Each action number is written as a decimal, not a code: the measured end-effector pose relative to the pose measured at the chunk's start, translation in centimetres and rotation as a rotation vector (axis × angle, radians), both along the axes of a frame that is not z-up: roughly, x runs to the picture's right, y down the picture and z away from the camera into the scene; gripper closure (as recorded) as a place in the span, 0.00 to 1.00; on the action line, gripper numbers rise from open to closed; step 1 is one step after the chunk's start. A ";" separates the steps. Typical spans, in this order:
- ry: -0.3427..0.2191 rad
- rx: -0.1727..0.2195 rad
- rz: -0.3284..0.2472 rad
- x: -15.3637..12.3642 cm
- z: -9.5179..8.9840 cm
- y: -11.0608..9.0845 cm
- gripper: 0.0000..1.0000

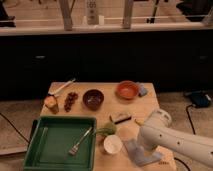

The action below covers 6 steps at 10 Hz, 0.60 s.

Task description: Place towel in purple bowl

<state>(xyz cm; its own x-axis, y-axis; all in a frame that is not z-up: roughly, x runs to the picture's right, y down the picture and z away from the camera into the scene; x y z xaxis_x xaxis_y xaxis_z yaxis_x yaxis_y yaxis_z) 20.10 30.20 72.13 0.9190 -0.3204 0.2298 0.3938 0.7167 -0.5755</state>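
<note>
On the left of the tabletop (pixel 150 106) sits a green tray (pixel 52 147). Farther back, near the middle, is the purple bowl (pixel 93 98). It is well apart from the towel. Next comes the white cup (pixel 113 144). Just to its right, the towel (pixel 141 155) lies flat at the front edge. The hand (pixel 145 145) is right over the towel's back part, under the big white arm (pixel 172 140). I cannot tell if the hand is open or closed, or if it has hold of the towel. I think the job now is grabbing. The hand should pinch the cloth tight and lift it high over the cup. Then it should carry it back and left to the bowl.
</note>
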 end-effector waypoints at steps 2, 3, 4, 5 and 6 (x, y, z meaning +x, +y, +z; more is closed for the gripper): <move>-0.022 0.001 0.022 0.2 0.5 0.4 0.20; -0.040 0.008 0.036 0.2 0.8 0.8 0.20; -0.051 0.011 0.042 0.2 1.0 1.1 0.20; -0.069 0.015 0.052 0.2 1.5 1.7 0.20; -0.082 0.016 0.061 0.4 2.2 2.3 0.20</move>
